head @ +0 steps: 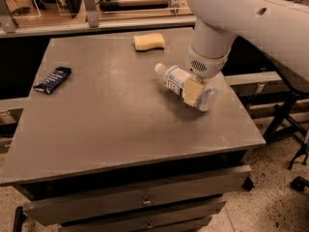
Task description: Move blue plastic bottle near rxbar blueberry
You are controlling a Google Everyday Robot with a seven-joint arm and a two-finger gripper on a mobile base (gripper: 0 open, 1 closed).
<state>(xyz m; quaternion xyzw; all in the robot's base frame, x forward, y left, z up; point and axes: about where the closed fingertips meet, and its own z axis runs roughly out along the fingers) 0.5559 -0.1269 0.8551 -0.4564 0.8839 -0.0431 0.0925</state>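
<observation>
The blue plastic bottle (179,82) is clear with a white cap and a white-blue label. It lies tilted over the right part of the grey table (111,124), cap pointing left and back. My gripper (195,92) comes down from the white arm and is shut across the bottle's lower half. One tan finger (192,92) shows on the bottle's near side; the other is hidden behind it. The rxbar blueberry (53,79), a small dark navy bar with white lettering, lies near the table's left edge, far from the bottle.
A yellow sponge (148,41) lies near the table's back edge, behind the bottle. The table's right edge is close to the gripper. Drawers sit under the tabletop. Shelving and a rail stand behind the table.
</observation>
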